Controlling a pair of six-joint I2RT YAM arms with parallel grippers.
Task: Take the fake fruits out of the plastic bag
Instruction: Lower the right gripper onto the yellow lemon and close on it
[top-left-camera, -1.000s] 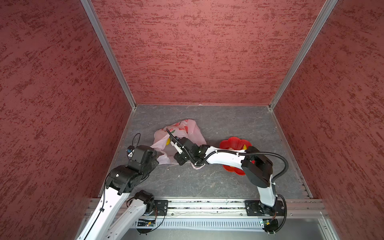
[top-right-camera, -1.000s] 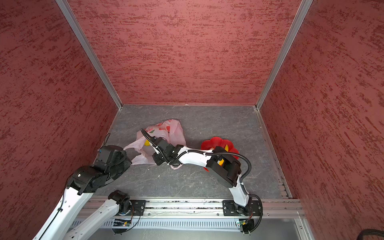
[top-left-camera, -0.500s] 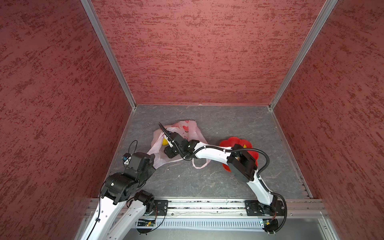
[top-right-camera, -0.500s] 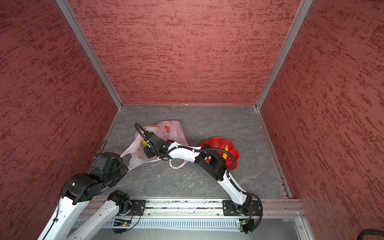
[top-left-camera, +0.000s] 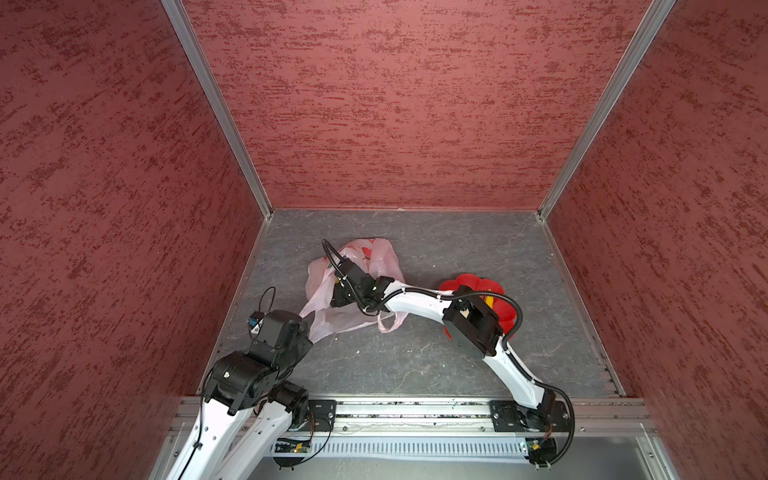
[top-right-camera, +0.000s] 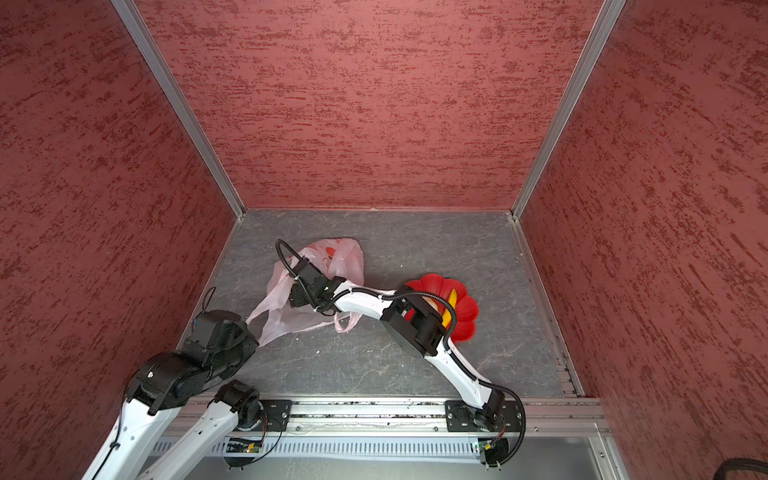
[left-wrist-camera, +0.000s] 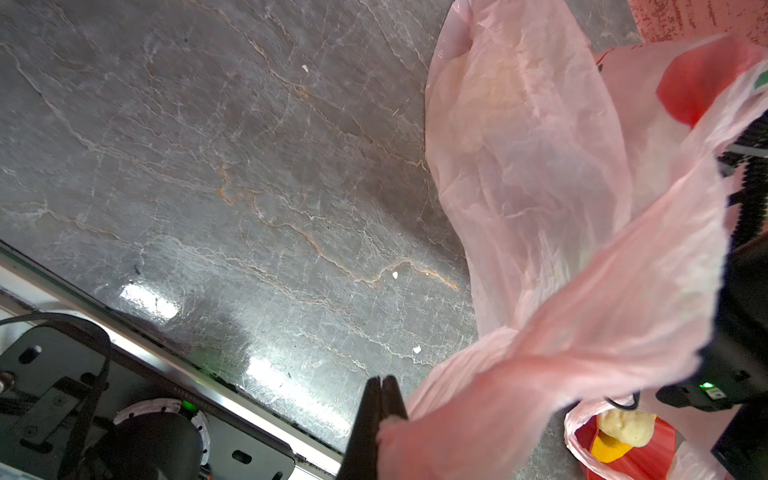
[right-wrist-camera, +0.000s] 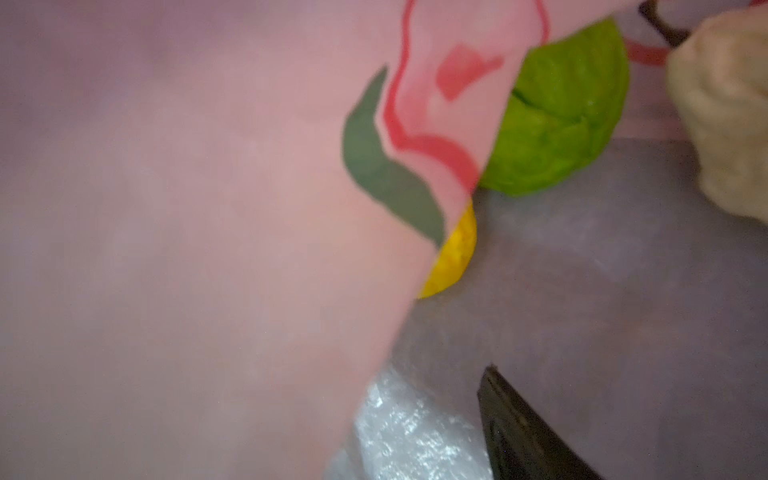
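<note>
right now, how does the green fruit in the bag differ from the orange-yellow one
Colour: the green fruit is bright green, the orange-yellow fruit deep yellow. Cover: most of the green fruit shows; the orange-yellow fruit is only a sliver, the rest under the printed flap of the plastic bag. Surface: the green fruit is creased; the orange-yellow fruit looks smoother, though blurred. Both lie inside the bag.

I see the bag (top-left-camera: 374, 259) on the table (top-left-camera: 457, 245), left of the middle, and the dish (top-right-camera: 467, 299) to its right, apart from it. The left gripper (left-wrist-camera: 380, 392) is before the bag on its left, with a handle (left-wrist-camera: 478, 374) pinched in its jaws. The right gripper (top-left-camera: 338, 295) reaches from the right into the bag's mouth. Inside the bag a ball (right-wrist-camera: 561, 112) lies between a round fruit (right-wrist-camera: 453, 257) and a lumpy ball (right-wrist-camera: 727, 116). In the dish lie a banana (top-right-camera: 453, 296) and a second lumpy ball (left-wrist-camera: 623, 426).
</note>
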